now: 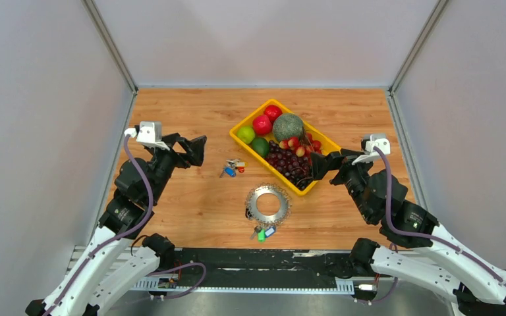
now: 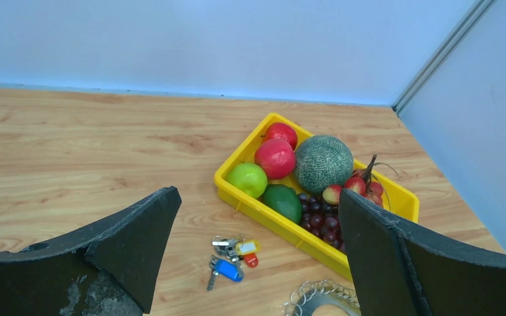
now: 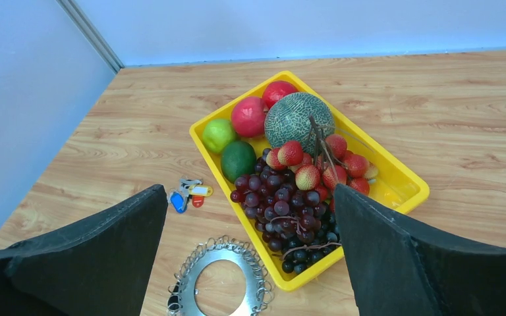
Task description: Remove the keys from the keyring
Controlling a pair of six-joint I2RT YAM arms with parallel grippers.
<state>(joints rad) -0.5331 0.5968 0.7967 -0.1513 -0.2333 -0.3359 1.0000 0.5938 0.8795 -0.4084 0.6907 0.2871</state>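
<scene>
The keyring (image 1: 268, 204), a wide silver disc edged with many small rings, lies flat on the wooden table in front of the yellow tray. The keys (image 1: 264, 234), one green-capped and one blue-capped, hang at its near edge. My left gripper (image 1: 199, 151) hovers open to the left, beyond the small bunch. My right gripper (image 1: 317, 168) hovers open over the tray's near end. The left wrist view shows the left gripper (image 2: 257, 201) empty and only the keyring's far rim (image 2: 316, 297). In the right wrist view the right gripper (image 3: 250, 191) stands empty, with the keyring (image 3: 221, 280) at the lower left; the keys are out of view there.
A yellow tray (image 1: 271, 102) holds apples, a melon, an avocado, lychees and grapes; it also shows as tray (image 2: 270, 220) and tray (image 3: 395, 187). A small loose bunch (image 1: 232, 168) with blue, red and yellow tags lies left of it, seen as bunch (image 2: 234, 258) and bunch (image 3: 188, 194). Walls enclose three sides.
</scene>
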